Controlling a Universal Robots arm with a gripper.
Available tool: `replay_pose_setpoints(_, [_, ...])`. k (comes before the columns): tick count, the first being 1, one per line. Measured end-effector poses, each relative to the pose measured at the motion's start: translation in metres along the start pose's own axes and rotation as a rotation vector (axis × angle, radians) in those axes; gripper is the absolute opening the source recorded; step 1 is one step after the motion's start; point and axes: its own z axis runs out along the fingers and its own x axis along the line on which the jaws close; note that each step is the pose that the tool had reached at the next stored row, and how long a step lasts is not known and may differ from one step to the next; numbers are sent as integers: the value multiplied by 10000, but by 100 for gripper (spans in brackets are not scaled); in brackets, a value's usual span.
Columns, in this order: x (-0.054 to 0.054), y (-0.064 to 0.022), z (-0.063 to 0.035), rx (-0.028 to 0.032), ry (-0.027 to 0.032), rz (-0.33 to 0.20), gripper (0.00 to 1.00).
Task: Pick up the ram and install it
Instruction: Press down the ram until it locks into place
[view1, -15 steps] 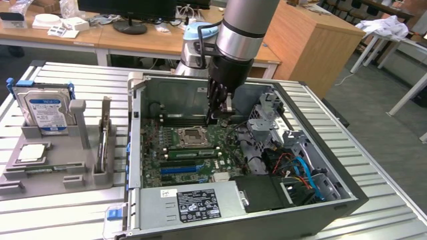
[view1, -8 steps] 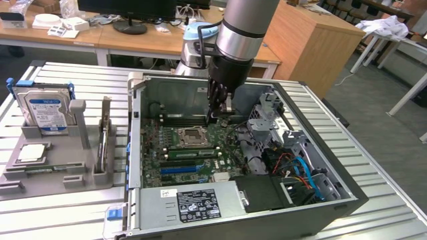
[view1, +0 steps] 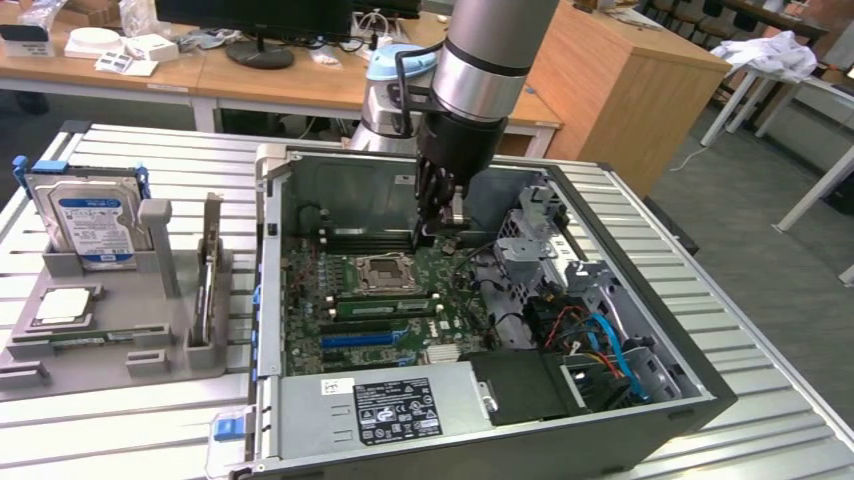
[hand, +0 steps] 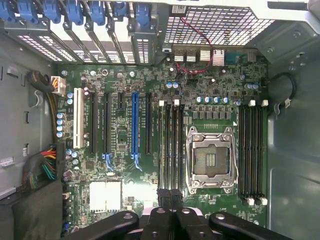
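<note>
Hovering over memory slots (hand: 171, 150): gripper (view1: 427, 238), fingers (hand: 163, 202) nearly together, any ram between them indiscernible. Seating needs square alignment, even pressure.

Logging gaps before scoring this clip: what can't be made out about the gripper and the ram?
Exterior view: the black gripper hangs in the grey computer case; its body hides any load.
Wrist view: the edge crops the gripper; no long green ram stick stands out among the black memory slots.

There is one open computer (view1: 561, 445), one gripper (hand: 170, 192), one hard drive (view1: 94, 220), one square silver chip (view1: 63, 305) and one long blue slot (hand: 135, 125).
</note>
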Motion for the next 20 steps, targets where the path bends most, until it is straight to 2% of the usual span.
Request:
replay_pose_setpoints(3, [0,-29,3,0,-9,1,11])
replay_pose_setpoints(14, [0,-221,13,0,-7,-1,11])
replay_pose_setpoints(20, [0,-278,16,0,-7,0,11])
